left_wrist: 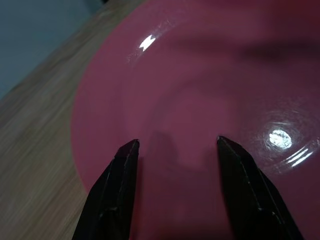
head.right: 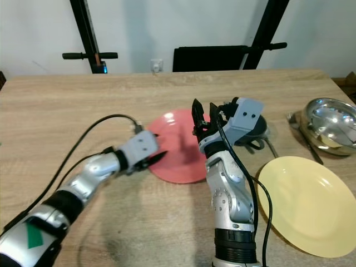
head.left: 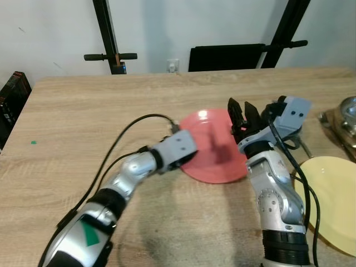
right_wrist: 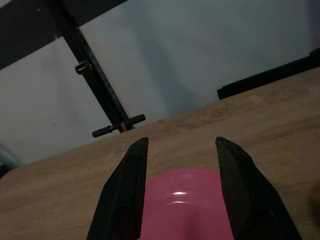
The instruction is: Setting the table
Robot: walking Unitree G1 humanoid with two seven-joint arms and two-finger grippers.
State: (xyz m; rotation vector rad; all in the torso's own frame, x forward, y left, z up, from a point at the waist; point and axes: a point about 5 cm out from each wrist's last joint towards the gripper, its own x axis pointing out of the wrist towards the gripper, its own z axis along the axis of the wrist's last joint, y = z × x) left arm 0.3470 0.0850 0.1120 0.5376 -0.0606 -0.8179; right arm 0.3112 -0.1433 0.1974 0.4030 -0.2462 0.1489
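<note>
Plate placement is the step in hand: the red plate [head.left: 214, 146] lies flat near the middle of the wooden table [head.left: 83, 111], and both arms are working at it. The left gripper [left_wrist: 175, 145] sits low at the plate's near-left rim, its two black fingers spread with nothing between them, tips hovering over the plate's surface; whether they touch it cannot be told. This low, flat approach suggests an intent to take the rim or to nudge the plate into position. The right gripper [head.left: 242, 118] is raised above the plate's right edge, fingers pointing up and apart, holding nothing; it appears to be standing clear rather than gripping. A yellow plate [head.right: 305, 203] lies well apart at the near right, seemingly already set out or awaiting its own place. A metal bowl [head.right: 332, 123] stands at the far right, with cutlery [head.right: 303, 136] just beside it, probably kept there for later laying. A black panel stands beyond the far edge.
</note>
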